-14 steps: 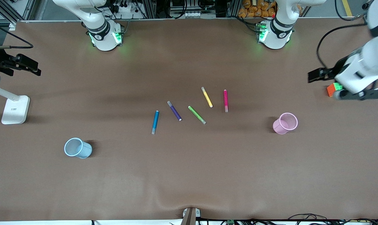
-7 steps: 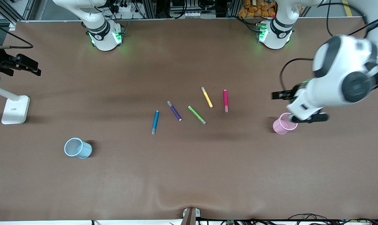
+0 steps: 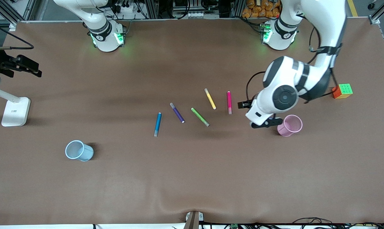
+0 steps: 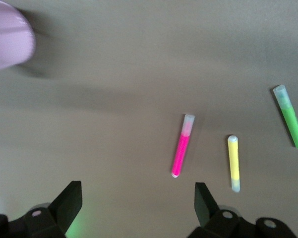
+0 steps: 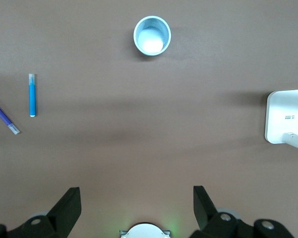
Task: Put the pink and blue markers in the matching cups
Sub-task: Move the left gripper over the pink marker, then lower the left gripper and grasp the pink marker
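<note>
A: We are logging progress. Neither marker is in a cup yet. The pink marker (image 3: 229,102) is lying flat on the surface (image 3: 192,178) near its middle, and the blue marker (image 3: 157,124) is lying flat too, nearer the front edge and toward the right arm's end.

B: Agreed. The pink cup (image 3: 290,125) is standing empty toward the left arm's end; the blue cup (image 3: 78,150) is standing empty toward the right arm's end, well apart from its marker.

A: We are noting the hands. The left hand (image 4: 138,206) is hanging over the surface between the pink marker and the pink cup, fingers spread wide, holding nothing.

B: The right hand (image 5: 137,206) is waiting up by its base, fingers likewise apart and empty.

A: So both placements are remaining. We are judging that the pink marker comes first, as the left hand is near it.

B: The purple marker (image 3: 177,112), green marker (image 3: 200,116) and yellow marker (image 3: 210,98) are lying between the two; we are leaving those alone.
</note>
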You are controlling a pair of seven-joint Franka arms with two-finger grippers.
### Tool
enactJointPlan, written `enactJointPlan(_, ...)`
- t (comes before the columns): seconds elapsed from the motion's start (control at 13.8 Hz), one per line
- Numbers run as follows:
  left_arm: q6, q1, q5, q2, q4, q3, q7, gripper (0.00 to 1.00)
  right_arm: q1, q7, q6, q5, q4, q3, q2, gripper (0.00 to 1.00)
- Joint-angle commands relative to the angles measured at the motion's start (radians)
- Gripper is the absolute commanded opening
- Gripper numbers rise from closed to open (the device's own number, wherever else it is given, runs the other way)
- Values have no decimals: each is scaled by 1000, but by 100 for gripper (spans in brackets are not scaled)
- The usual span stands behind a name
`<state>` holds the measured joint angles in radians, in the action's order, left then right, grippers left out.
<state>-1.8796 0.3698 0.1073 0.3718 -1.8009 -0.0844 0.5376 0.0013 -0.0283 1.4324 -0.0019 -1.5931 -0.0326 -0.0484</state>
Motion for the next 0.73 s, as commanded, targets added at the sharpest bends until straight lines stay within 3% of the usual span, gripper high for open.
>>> enactJointPlan(0.0, -151, 35, 23, -5, -110, 3, 16, 100, 0, -10, 0, -15, -11, 2, -14, 100)
enactJointPlan(0.29, -252, 90, 112, 87, -103, 3, 65, 100, 2, -10, 3, -16, -10, 2, -14, 100)
enactJointPlan(0.65, -289, 98, 112, 157, -104, 3, 45, 100, 3, -8, 5, -15, -11, 2, -13, 100)
